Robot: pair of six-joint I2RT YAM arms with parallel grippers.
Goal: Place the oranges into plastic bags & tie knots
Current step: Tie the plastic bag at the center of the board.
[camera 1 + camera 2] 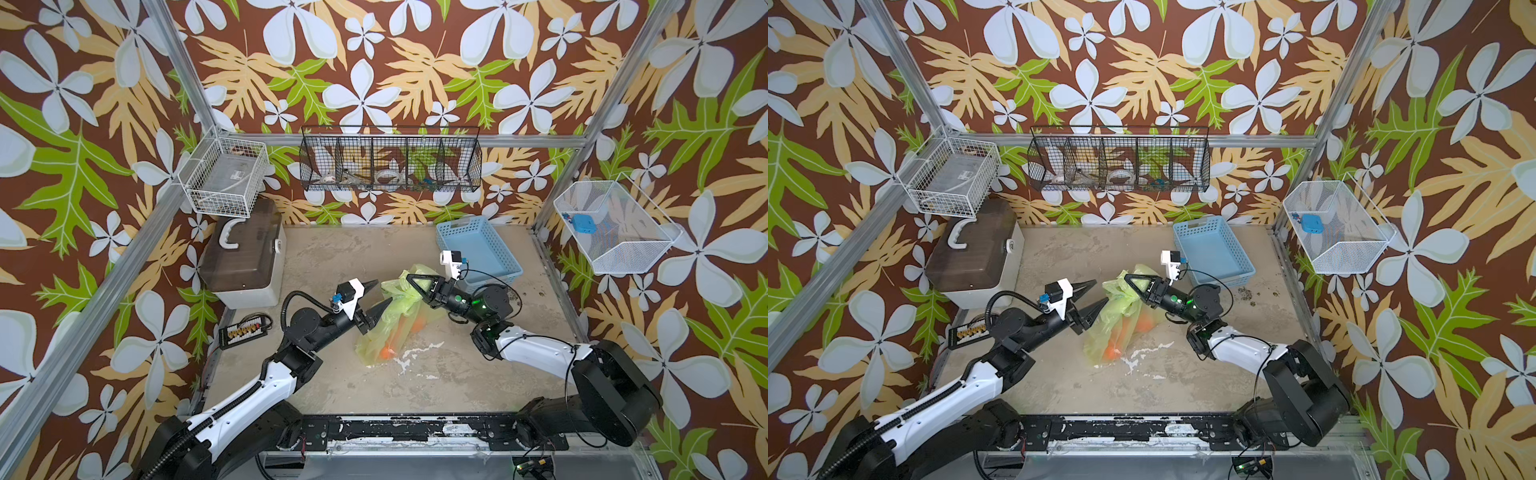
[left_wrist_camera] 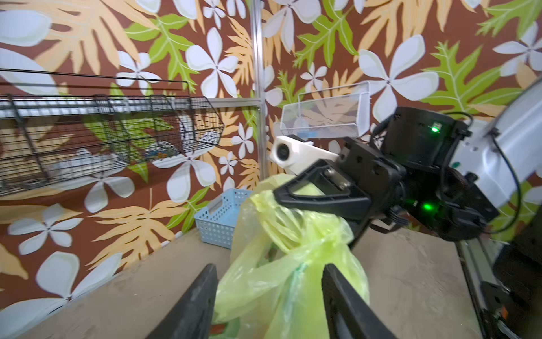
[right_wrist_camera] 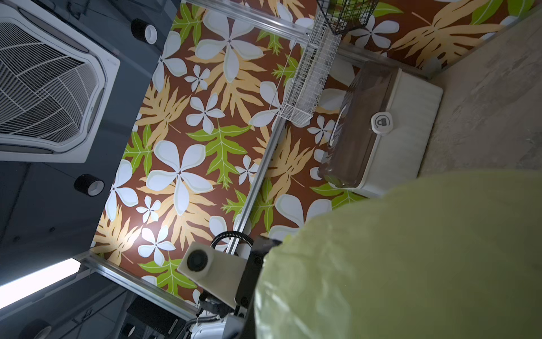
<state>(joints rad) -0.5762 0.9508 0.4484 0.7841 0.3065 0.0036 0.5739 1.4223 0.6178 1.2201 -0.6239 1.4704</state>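
The yellow-green plastic bag [image 1: 395, 328] [image 1: 1121, 328] lies mid-table with oranges [image 1: 386, 352] [image 1: 1113, 351] showing through its lower part. Its bunched, twisted handle ends [image 2: 311, 234] rise toward my right gripper [image 1: 411, 279] [image 1: 1128, 277] [image 2: 277, 195], which is shut on the bag's top. My left gripper [image 1: 379, 296] [image 1: 1100, 293] [image 2: 269, 281] stands open, with its fingertips just short of the bag's neck and a gap to the plastic. In the right wrist view the bag [image 3: 410, 249] hides the jaws.
A light-blue basket [image 1: 478, 253] [image 2: 220, 217] sits behind the right arm. A brown-lidded box [image 1: 241, 257] [image 3: 381, 129] stands at the back left, with a terminal strip [image 1: 245, 330] in front of it. Wire baskets [image 1: 390, 164] hang on the walls.
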